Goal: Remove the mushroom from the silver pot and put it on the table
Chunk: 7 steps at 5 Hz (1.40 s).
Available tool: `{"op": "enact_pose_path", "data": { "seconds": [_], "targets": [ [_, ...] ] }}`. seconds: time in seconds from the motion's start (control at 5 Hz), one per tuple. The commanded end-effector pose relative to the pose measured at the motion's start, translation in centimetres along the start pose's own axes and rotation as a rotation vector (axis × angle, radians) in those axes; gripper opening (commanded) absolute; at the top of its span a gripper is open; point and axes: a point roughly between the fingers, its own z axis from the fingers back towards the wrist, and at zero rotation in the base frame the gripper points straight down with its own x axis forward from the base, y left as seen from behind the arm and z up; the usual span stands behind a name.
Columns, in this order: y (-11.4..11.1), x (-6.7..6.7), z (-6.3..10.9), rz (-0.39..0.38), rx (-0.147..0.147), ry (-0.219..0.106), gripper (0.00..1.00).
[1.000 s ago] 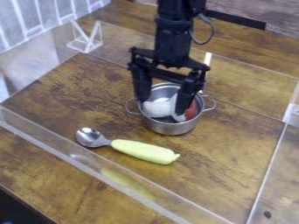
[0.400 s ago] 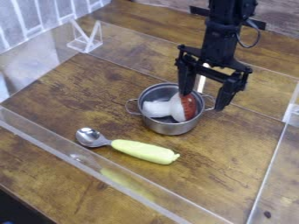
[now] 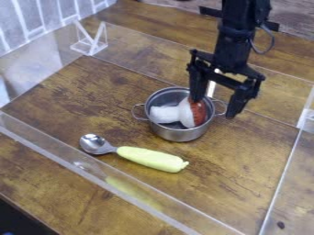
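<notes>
The black two-fingered gripper [image 3: 225, 92] hung pointing down with its fingers spread wide, gripping nothing. Just below it and to its left, the small toy mushroom with the white stem and red-brown cap [image 3: 185, 112] lay tilted inside the shiny round steel pot [image 3: 177, 121] — not yet on the dark brown wooden plank table [image 3: 86, 96]. To my eye the gripper sat over the pot's right rim. A straight drop risked a finger striking the rim — shoving or tipping the pot, or pinching metal instead of mushroom.
</notes>
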Motion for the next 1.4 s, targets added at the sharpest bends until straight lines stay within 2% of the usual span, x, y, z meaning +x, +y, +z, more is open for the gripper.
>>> {"op": "enact_pose_path", "data": {
  "seconds": [0.0,0.4,0.8,1.0,1.2],
  "targets": [
    [0.7,1.0,2.1,0.063,-0.014,-0.070,1.00],
    [-0.2,0.7,0.8,-0.074,0.001,-0.062,1.00],
    [2.1,1.0,1.8,0.016,-0.014,-0.058,1.00],
    [2.5,1.6,1.8,0.063,-0.021,-0.060,1.00],
    [2.2,2.2,0.9,0.068,-0.022,-0.051,0.00]
  ]
}}
